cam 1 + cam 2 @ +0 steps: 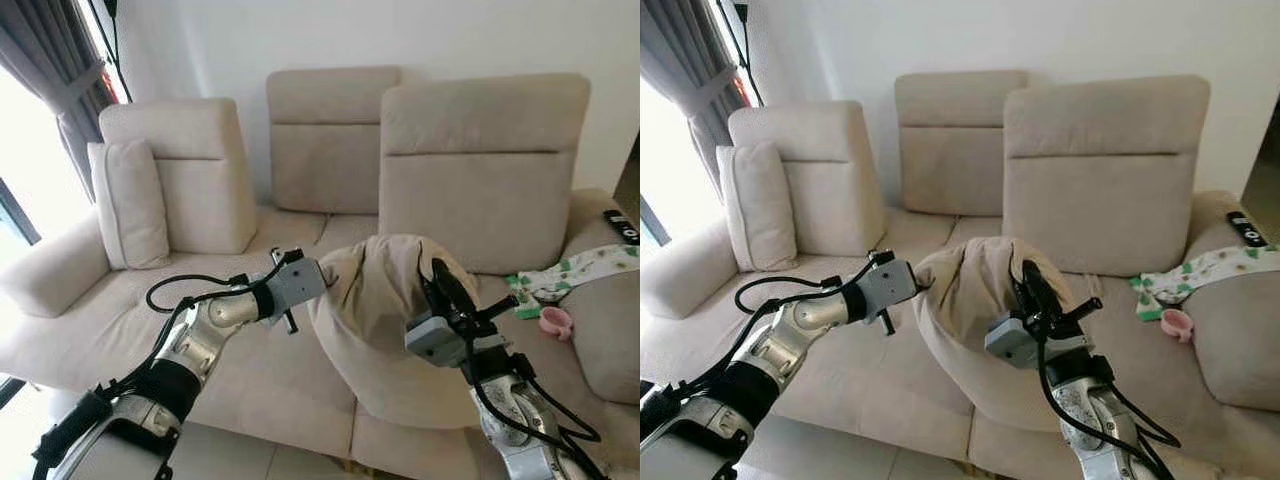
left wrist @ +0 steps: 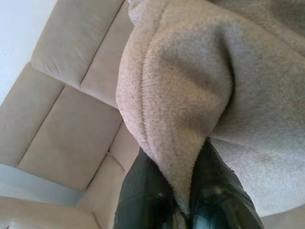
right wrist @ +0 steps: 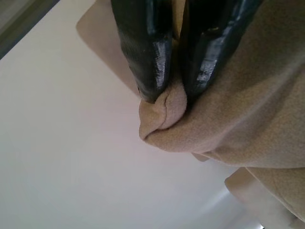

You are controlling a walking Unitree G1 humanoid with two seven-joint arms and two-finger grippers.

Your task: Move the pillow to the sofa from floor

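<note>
Both grippers' fingers (image 2: 143, 195) around pillow (image 1: 375, 300)

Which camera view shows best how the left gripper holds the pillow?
The left wrist view: the left gripper pinches a fold of the pillow between its fingers. Both eye views show that gripper at the pillow's left edge, its fingers hidden. The right wrist view shows the right gripper pinching another fold.

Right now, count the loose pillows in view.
2: one pillow held up between both grippers before the sofa, one pillow leaning upright at its left end. Others may be hidden.
</note>
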